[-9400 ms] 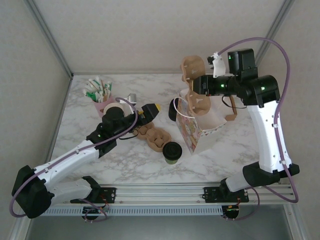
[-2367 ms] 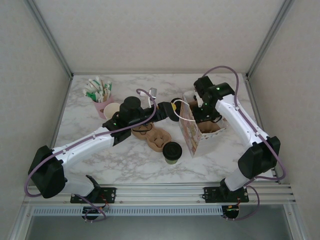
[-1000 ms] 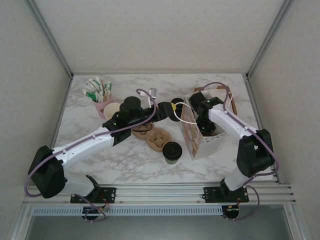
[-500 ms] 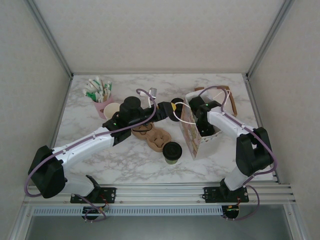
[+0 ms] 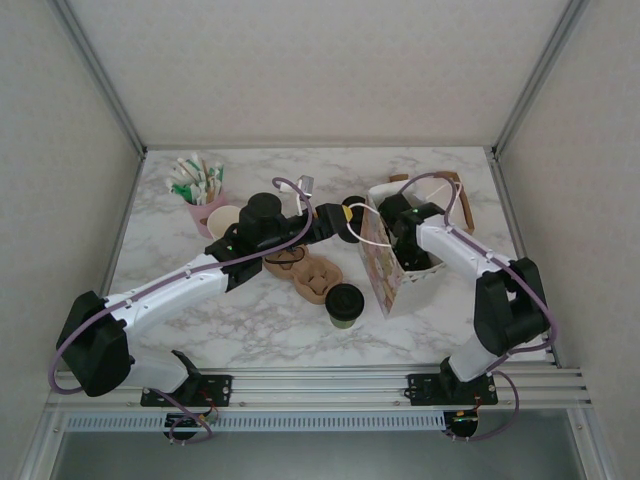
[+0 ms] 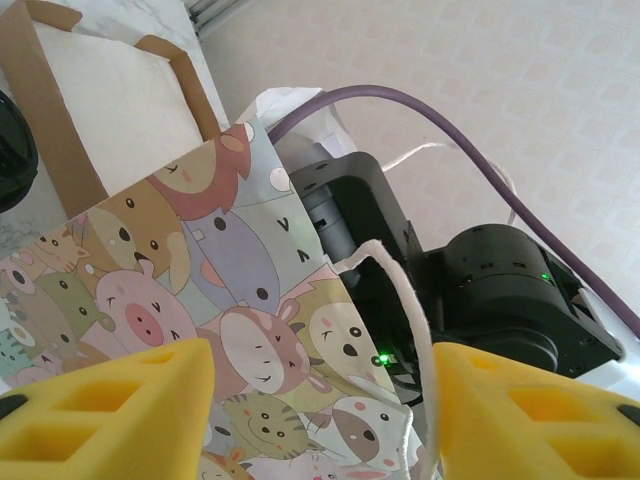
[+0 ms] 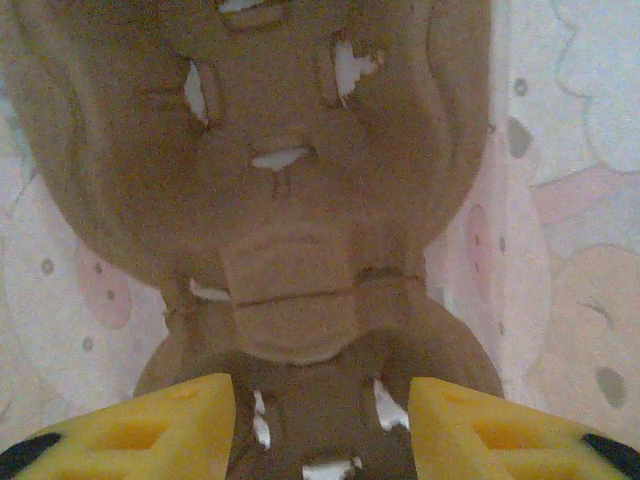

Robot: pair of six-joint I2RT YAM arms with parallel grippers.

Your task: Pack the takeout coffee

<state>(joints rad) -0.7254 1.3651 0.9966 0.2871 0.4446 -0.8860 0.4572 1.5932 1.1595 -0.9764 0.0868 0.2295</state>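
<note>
A white, grey-veined marble counter (image 5: 250,320) is enclosed on three sides by pale textured panels (image 5: 320,70). Slim grey metal posts (image 5: 100,75) rise from its far corners under soft, even light.

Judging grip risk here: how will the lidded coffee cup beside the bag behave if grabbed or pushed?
The coffee cup stands upright, so a high push would probably tip it. Its sides look like paper, likely denting under a hard squeeze. The lid hides its fill, so weight is unclear.
</note>
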